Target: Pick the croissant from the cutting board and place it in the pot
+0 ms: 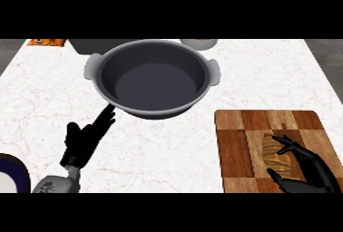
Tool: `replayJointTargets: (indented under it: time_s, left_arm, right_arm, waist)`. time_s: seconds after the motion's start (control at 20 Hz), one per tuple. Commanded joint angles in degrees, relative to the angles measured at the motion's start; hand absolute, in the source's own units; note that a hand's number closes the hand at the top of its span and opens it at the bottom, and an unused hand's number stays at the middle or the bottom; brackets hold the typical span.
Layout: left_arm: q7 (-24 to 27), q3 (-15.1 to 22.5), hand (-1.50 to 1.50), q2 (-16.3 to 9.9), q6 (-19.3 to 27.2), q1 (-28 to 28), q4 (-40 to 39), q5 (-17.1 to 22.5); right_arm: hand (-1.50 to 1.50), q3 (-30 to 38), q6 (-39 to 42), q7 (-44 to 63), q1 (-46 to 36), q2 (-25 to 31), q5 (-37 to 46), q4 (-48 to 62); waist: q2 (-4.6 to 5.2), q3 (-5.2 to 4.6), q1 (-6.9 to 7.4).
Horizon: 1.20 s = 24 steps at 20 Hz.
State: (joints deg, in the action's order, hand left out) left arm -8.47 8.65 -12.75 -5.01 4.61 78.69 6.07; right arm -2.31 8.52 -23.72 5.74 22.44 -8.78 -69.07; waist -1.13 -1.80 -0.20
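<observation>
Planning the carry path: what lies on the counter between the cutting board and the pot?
In the head view, only bare white counter separates the cutting board from the pot. The croissant lies on the board under the right hand.

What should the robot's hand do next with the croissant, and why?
Probably curl the right hand shut around the croissant. Its fingers and thumb sit on either side of it, not yet closed, and the croissant lies on the cutting board. The pot looks empty.
</observation>
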Motion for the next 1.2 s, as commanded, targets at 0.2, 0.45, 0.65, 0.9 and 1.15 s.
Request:
replayJointTargets:
  time_s: [0.2,0.45,0.65,0.9,1.15]
  left_arm:
    - [0.9,0.0,0.00,1.5,-0.3,1.3,-1.9,-0.5]
    - [0.2,-0.5,0.00,0.1,-2.4,4.5,-2.2,0.3]
    - [-0.4,1.4,0.00,1.8,-1.5,4.5,-0.9,-1.0]
    - [-1.8,0.2,0.00,1.8,-0.7,3.1,0.2,-0.9]
    - [3.1,-0.4,0.00,2.0,-2.0,2.0,-2.8,-1.4]
  right_arm:
    - [1.50,-1.6,-1.3,-6.0,-0.4,-5.8,1.9,4.2]
    - [1.50,-2.0,11.1,-2.7,-20.2,0.7,1.0,13.4]
    - [1.50,-2.0,13.9,-10.8,-30.5,1.9,5.1,23.3]
    - [1.50,-1.2,15.1,-18.5,-41.1,3.4,10.0,36.1]
    - [1.50,-2.4,9.1,-23.5,-47.1,2.6,16.1,42.2]
  waist:
    - [1.20,1.81,0.08]
    - [2.50,2.05,4.77]
    - [2.38,2.14,4.68]
    - [1.77,1.97,2.75]
    - [1.73,1.88,1.99]
